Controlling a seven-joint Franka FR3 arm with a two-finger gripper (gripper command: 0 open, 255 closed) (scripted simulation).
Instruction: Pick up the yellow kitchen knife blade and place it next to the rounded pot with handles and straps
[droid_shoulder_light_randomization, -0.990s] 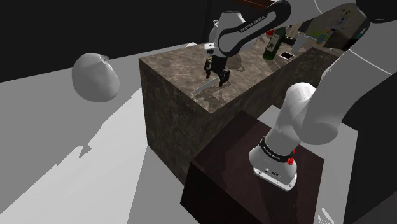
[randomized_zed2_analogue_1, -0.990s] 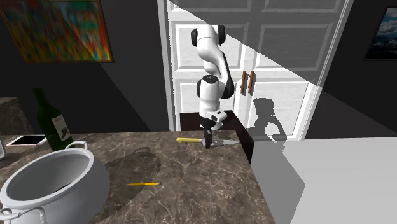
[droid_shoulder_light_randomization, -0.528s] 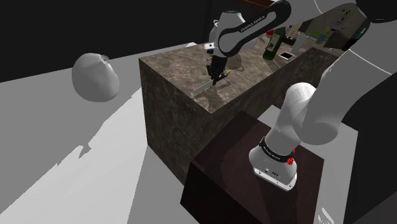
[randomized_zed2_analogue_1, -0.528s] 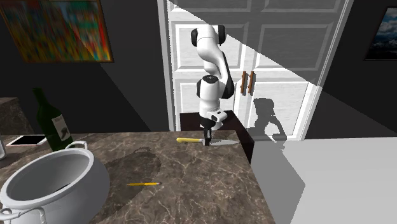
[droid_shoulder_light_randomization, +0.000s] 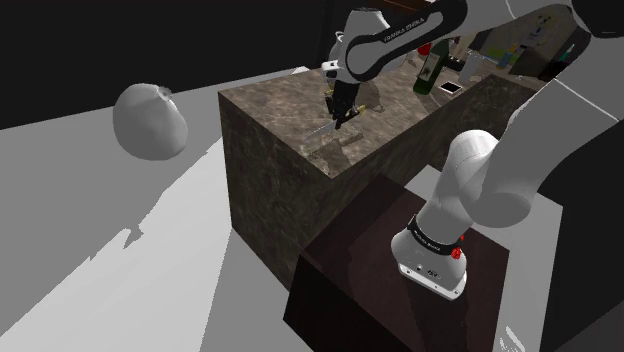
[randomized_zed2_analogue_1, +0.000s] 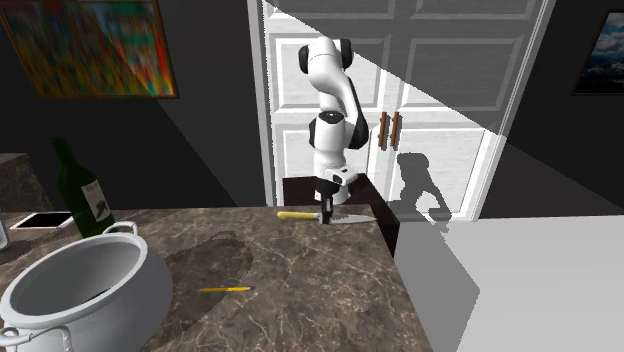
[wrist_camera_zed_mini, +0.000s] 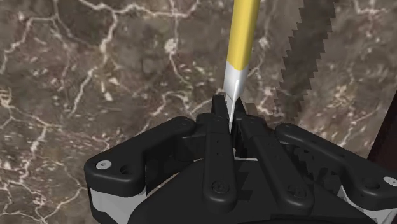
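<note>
Pinches the knife (wrist_camera_zed_mini: 243, 32) in the gripper (wrist_camera_zed_mini: 232, 119), two black fingers (wrist_camera_zed_mini: 215, 153) pressed together on the flat of the blade right at the junction of steel and yellow handle, likely to keep either end from drooping. Holds it roughly level, handle out one side and blade out the other, at the far edge of the counter (randomized_zed2_analogue_1: 300, 270) in the second exterior view, just in front of the stand (randomized_zed2_analogue_1: 298, 192). Throws a saw-toothed shadow (wrist_camera_zed_mini: 308, 57) onto the marbled top, set apart from the knife itself, suggesting a lift just clear of the surface rather than contact. Sits well apart from the white pot (randomized_zed2_analogue_1: 140, 300) at that view's lower left, with a green bottle (randomized_zed2_analogue_1: 84, 195) and a phone (randomized_zed2_analogue_1: 44, 220) beyond the pot and a small yellow stick (randomized_zed2_analogue_1: 225, 289) lying on the counter between. Calls next, by this reading, for a carry across the counter toward the pot, high enough not to drag the teeth, then a set-down beside the pot's wall, not inside the rim.
</note>
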